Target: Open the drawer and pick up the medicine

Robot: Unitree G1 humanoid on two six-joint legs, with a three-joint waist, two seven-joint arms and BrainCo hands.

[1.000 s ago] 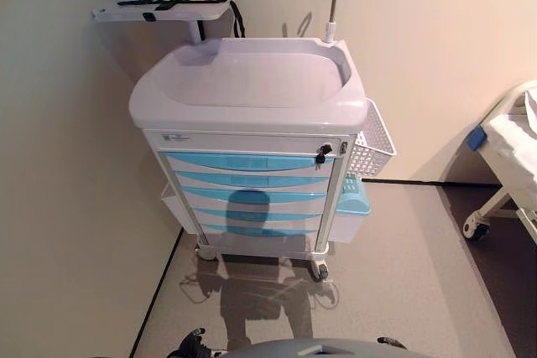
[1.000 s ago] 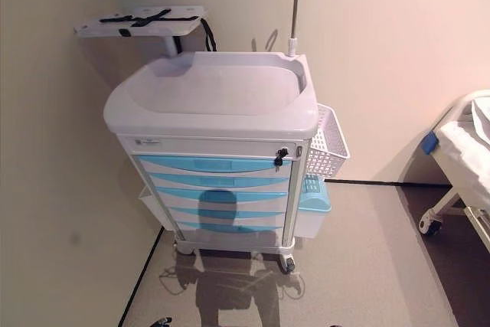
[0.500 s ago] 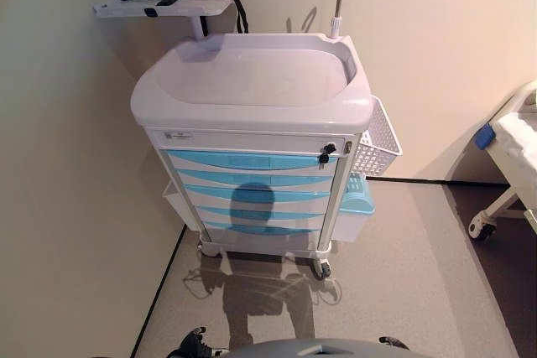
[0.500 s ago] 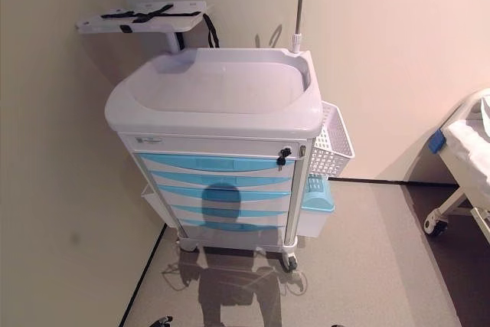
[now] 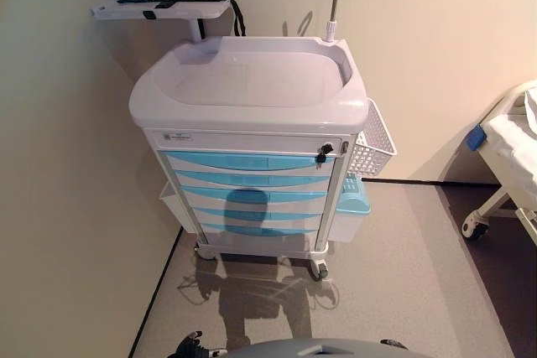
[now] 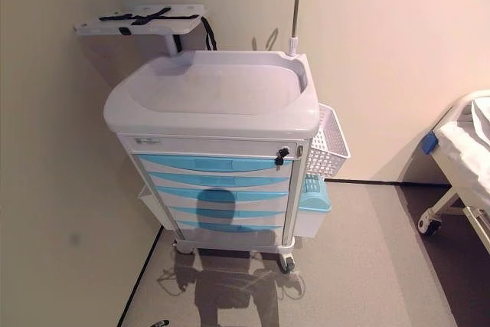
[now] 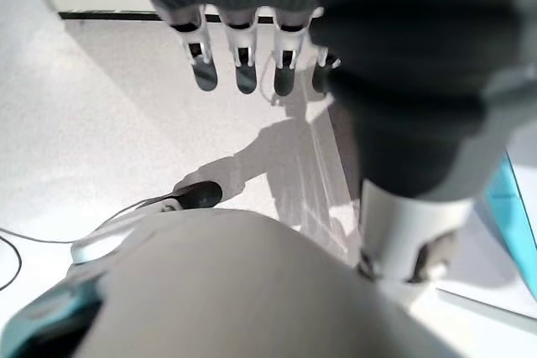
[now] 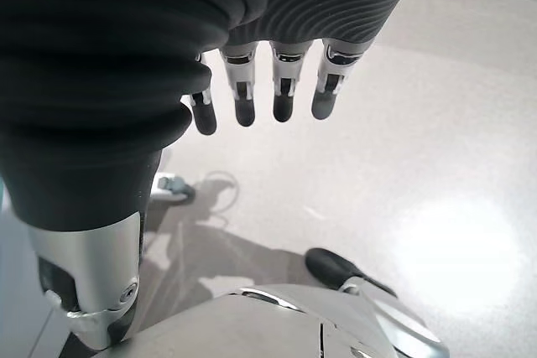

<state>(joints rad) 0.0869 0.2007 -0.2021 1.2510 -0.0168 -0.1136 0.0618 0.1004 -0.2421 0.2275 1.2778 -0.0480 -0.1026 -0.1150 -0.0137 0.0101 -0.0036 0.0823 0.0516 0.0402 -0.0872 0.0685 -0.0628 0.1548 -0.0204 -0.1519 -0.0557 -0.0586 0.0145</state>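
— White plastic top, pale blue fronts: that is the cart ahead of me, in the corner of the room. Its drawers are all shut, one above another, with a key in the lock at the right end of the top drawer.

— And the medicine?

— I see none; with every drawer shut I cannot tell which one holds it.

— Your hands?

— Both hang low over the grey floor, well apart from the cart. My left hand has its fingers straight and relaxed, holding nothing. My right hand is the same, empty.

— Anything else nearby?

— A white wire basket on the cart's right side, a pole at its back corner, and a bed to the right.
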